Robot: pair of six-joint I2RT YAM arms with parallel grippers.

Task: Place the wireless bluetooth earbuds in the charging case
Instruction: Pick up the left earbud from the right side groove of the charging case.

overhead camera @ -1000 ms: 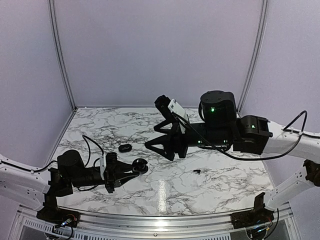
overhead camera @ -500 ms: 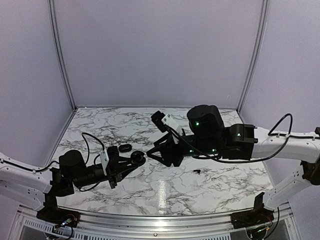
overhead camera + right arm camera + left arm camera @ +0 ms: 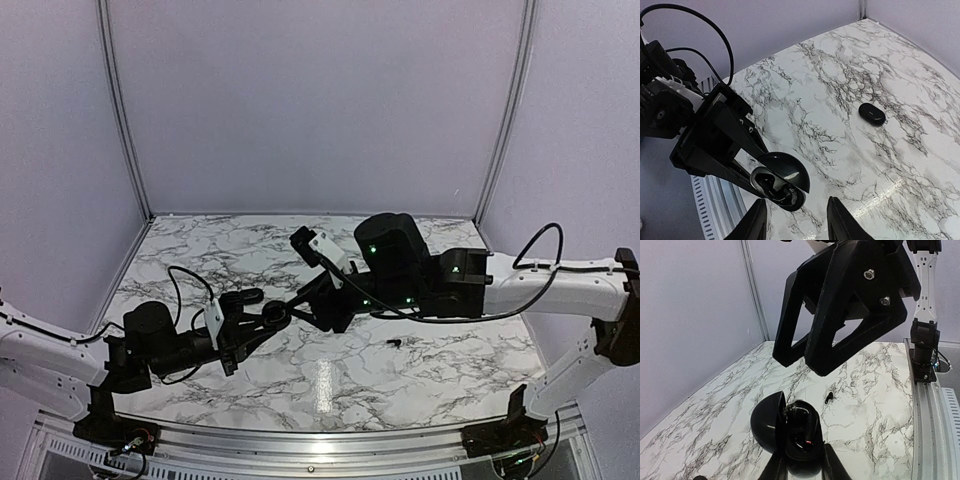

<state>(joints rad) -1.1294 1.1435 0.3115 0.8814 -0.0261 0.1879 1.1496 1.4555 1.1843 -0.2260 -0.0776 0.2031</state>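
Black on black at the left: the left hand (image 3: pixel 262 324) is clenched on the open charging case (image 3: pixel 790 427) and carries it clear of the marble worktop (image 3: pixel 450 370), lid swung back, wells facing up. Over the last second this arm has moved the case a little toward the middle. Just behind it a small black oval piece (image 3: pixel 250 296) lies on the worktop; I cannot tell what it is.

In the centre, the right hand (image 3: pixel 802 362) has swung left and dropped from its higher place, and now hangs right above the case, close but apart from it. Its fingers are spread, and the right wrist view shows nothing gripped between them. The forearm lies almost level, with the wrist bent down toward the case.

Further right, one earbud (image 3: pixel 393 343) lies loose on the worktop, well apart from both hands. The glossy inside of the case is too dark to tell whether anything is seated.

The two hands have met, so the case looks ready to receive, yet the empty right hand means the loose earbud still has to be fetched.
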